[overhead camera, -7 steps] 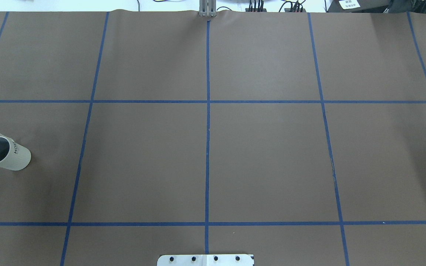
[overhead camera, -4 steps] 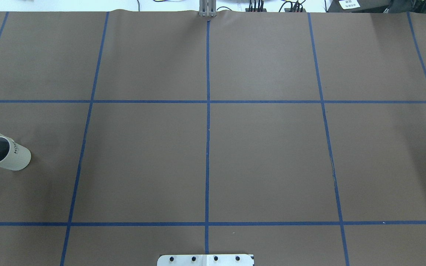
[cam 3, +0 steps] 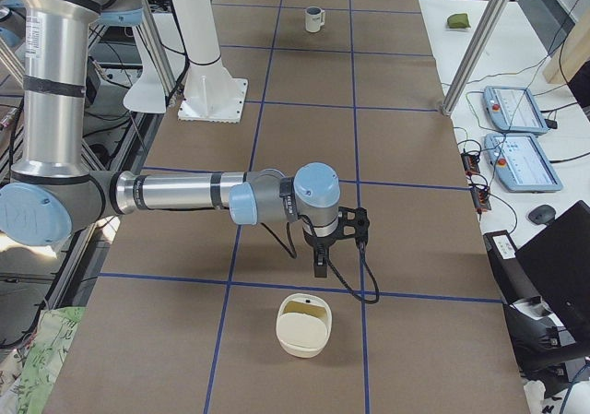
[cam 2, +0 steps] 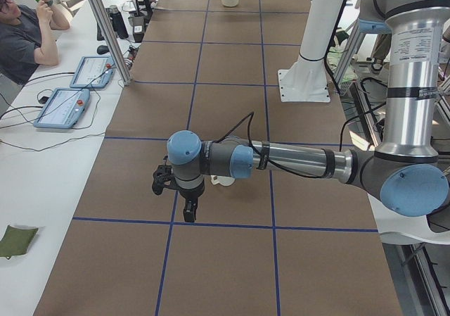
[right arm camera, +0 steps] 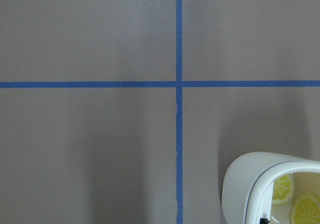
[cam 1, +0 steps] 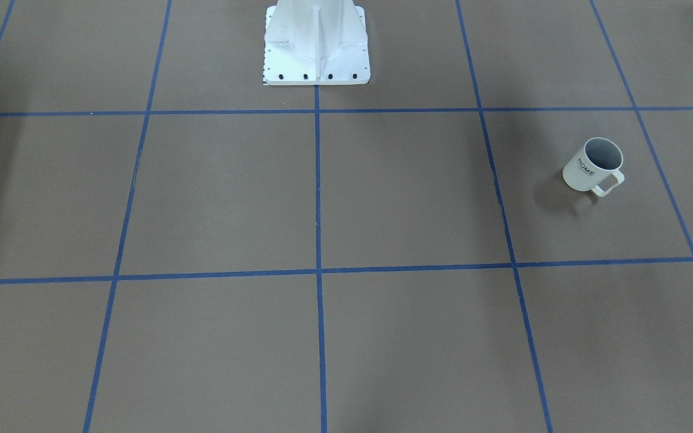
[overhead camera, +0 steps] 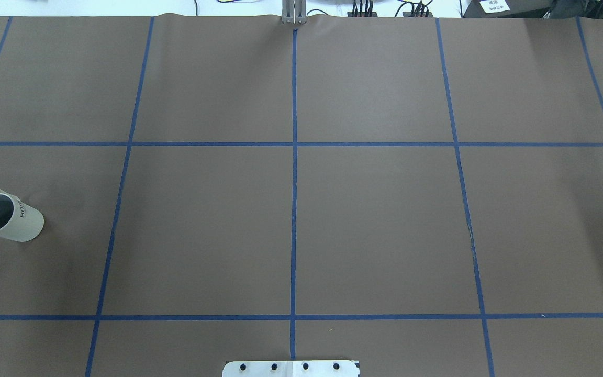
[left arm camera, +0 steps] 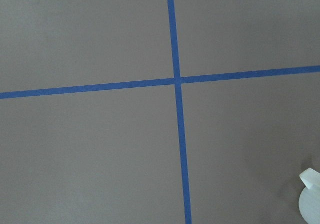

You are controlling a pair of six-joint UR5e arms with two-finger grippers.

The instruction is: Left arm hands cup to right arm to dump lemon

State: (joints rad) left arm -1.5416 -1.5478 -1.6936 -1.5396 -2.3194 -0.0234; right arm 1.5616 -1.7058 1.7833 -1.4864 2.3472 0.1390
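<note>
The cup [overhead camera: 8, 220], a white mug with black "HOME" lettering, stands upright at the table's left edge, its handle facing away from the robot. It also shows in the front view [cam 1: 593, 165], and its grey inside shows no lemon. In the exterior left view my left gripper [cam 2: 189, 212] hangs pointing down just beside the cup [cam 2: 223, 181]; I cannot tell if it is open. In the exterior right view my right gripper [cam 3: 319, 266] hangs above the table near a white bowl [cam 3: 304, 325] holding lemon slices [right arm camera: 283, 187]; I cannot tell if it is open.
Blue tape lines divide the brown table cover into squares. The robot's white base plate [overhead camera: 291, 368] sits at the near middle edge. An operator [cam 2: 21, 27] and tablets [cam 2: 77, 84] are at a side bench. The cup's edge [left arm camera: 310, 199] shows in the left wrist view.
</note>
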